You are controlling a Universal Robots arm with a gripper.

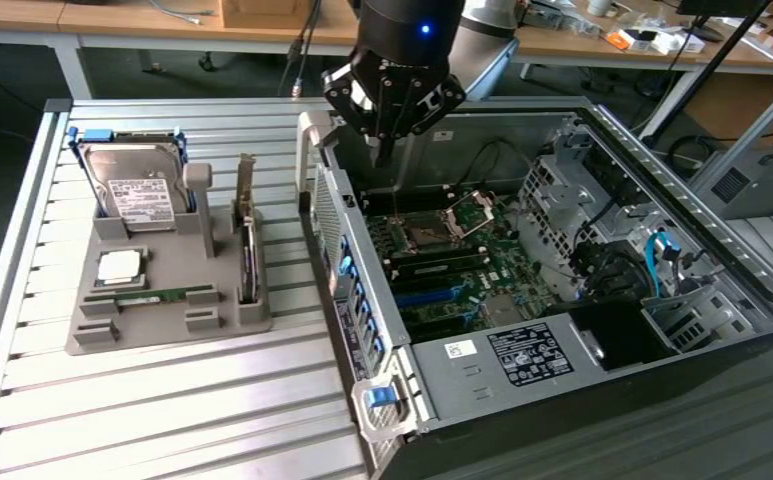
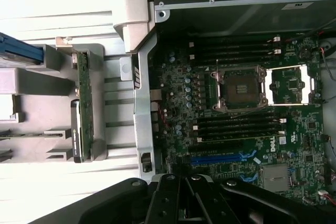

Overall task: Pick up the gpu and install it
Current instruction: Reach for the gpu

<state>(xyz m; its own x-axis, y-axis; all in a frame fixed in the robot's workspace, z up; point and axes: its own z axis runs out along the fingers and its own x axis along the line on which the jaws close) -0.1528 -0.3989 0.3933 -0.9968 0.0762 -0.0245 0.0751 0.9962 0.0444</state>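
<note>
Hovering over the open computer case (image 1: 706,260) at about twelve o'clock in the exterior view, the gripper (image 1: 383,150) has its fingers pressed together and carries nothing. The gpu (image 1: 245,245) is not yet picked up: it stands on its edge in the grey holder (image 1: 159,320) at about nine o'clock, well apart from the gripper, beside the hard drive (image 1: 139,190). Its long axis runs roughly from twelve to six o'clock, and the silver bracket end seems to point toward twelve. By my judgement both the pick and the install are left to do.

From the wrist view, the closed gripper (image 2: 184,203) hangs above the motherboard (image 2: 236,129), near the blue slot (image 2: 215,157), which is empty. The gpu (image 2: 84,106) sits outside the case wall in the holder, edge up, its long axis parallel to that wall.
</note>
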